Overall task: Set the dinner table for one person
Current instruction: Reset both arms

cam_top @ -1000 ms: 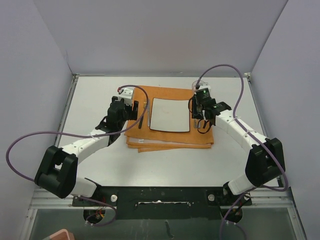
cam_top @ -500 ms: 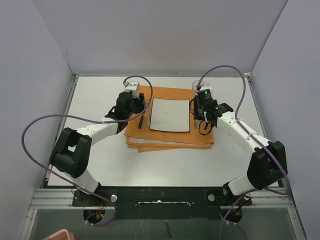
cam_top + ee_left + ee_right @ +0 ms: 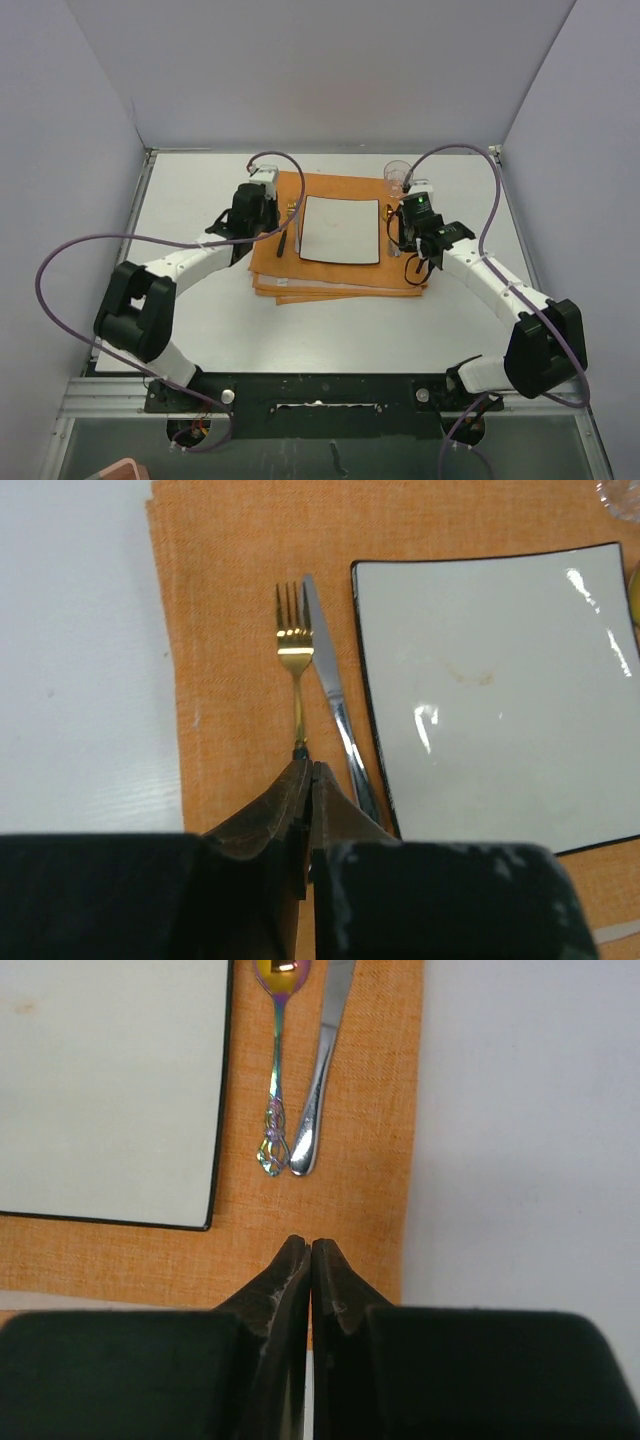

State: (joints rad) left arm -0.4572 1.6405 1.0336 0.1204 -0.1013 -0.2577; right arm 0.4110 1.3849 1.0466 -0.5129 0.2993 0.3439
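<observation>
Pale grey walls enclose a white-grey dinner table [image 3: 200, 330], which fills the floor of the booth and carries everything else. A folded orange cloth [image 3: 330, 278] lies at its centre, with a square white plate [image 3: 341, 229] on top and a clear glass [image 3: 397, 174] on the cloth's far right corner.

The left end effector [image 3: 308, 772] is clenched, fingers pressed together with nothing between them. Its tips are well above the handle of a gold fork [image 3: 294, 660], without contact. A silver knife [image 3: 330, 695] lies between fork and plate.

The right end effector [image 3: 309, 1250] is also clenched and empty. It is over the cloth's right edge, apart from an iridescent spoon [image 3: 276, 1070] and a silver utensil [image 3: 318, 1080] lying side by side.
</observation>
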